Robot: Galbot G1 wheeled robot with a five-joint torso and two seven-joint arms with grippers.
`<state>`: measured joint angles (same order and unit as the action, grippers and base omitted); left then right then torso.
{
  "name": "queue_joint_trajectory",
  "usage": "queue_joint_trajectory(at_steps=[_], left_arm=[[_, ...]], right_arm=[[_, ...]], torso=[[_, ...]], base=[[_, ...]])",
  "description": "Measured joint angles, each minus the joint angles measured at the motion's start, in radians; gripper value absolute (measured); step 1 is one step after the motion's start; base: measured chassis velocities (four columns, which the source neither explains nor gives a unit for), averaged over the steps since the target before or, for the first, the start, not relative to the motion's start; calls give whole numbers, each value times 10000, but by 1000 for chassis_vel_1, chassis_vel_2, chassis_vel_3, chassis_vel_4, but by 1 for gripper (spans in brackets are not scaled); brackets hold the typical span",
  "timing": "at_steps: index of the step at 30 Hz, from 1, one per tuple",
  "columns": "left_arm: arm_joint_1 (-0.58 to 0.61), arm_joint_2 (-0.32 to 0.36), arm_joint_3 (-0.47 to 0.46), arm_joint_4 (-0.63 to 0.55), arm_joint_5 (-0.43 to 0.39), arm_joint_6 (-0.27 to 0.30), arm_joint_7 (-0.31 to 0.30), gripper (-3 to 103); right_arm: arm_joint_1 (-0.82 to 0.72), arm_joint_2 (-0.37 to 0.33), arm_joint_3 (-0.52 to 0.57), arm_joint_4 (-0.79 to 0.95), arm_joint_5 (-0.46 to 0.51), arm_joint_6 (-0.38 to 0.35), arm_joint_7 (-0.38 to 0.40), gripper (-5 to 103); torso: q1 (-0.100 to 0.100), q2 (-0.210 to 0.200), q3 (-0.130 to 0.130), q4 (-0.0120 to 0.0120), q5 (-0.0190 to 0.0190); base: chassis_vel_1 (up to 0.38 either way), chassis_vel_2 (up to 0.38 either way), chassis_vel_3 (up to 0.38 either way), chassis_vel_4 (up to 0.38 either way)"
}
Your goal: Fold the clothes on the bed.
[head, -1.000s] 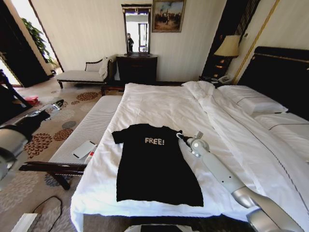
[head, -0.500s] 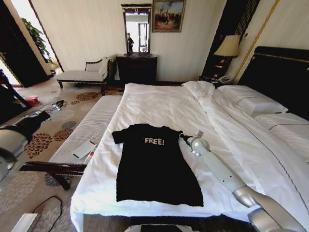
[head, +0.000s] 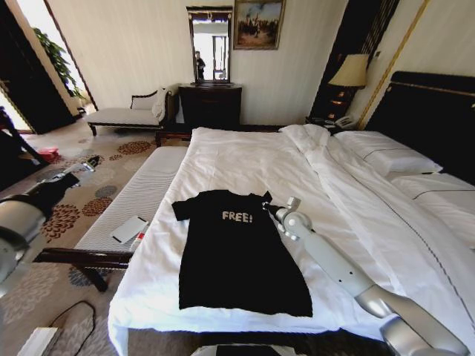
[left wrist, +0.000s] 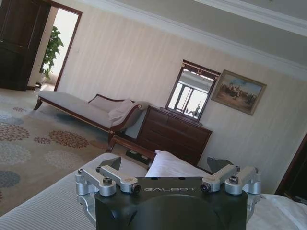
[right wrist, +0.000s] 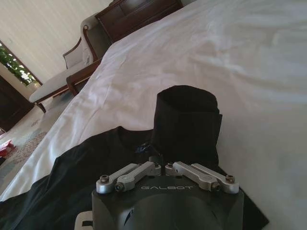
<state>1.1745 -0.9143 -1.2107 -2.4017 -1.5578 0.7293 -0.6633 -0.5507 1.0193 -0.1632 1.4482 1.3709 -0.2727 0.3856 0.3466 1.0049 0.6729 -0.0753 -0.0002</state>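
One T-shirt (head: 239, 256) lies on one bed (head: 245, 159). Two pillows (head: 390, 157) sit at the headboard end (a second one (head: 438, 185) lies nearer the camera). Two grippers show: the right gripper (head: 271, 206) at the shirt's sleeve, its fingers pinched together on the fabric, and the left gripper (head: 90, 160) off to the side over the carpet, fingers spread apart. One bench (head: 133, 196) stands beside the bed, with one white flat item (head: 130, 228) on it. Around the room: one chaise (head: 130, 113), one dresser (head: 211, 104), one mirror (head: 210, 44), one painting (head: 258, 24), one lamp (head: 350, 72).
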Motion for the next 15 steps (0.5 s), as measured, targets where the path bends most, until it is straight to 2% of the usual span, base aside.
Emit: queue_joint_trajectory(at_steps=[5, 7, 15], left_arm=[[27, 38, -20, 78, 6, 0, 5, 100], [25, 51, -25, 140, 14, 0, 8, 100], [-45, -50, 146, 289, 191, -1, 31, 100]], right_arm=[[291, 705, -635, -382, -253, 215, -106, 0], [450, 1203, -906, -638, -415, 302, -167, 0], [555, 1779, -1324, -952, -945, 498, -285, -2]], torso=[[0, -1, 0, 1, 1], [0, 0, 0, 1, -1], [1, -1, 0, -1, 1]], base=[[0, 0, 0, 0], [0, 0, 0, 0], [0, 0, 0, 0]])
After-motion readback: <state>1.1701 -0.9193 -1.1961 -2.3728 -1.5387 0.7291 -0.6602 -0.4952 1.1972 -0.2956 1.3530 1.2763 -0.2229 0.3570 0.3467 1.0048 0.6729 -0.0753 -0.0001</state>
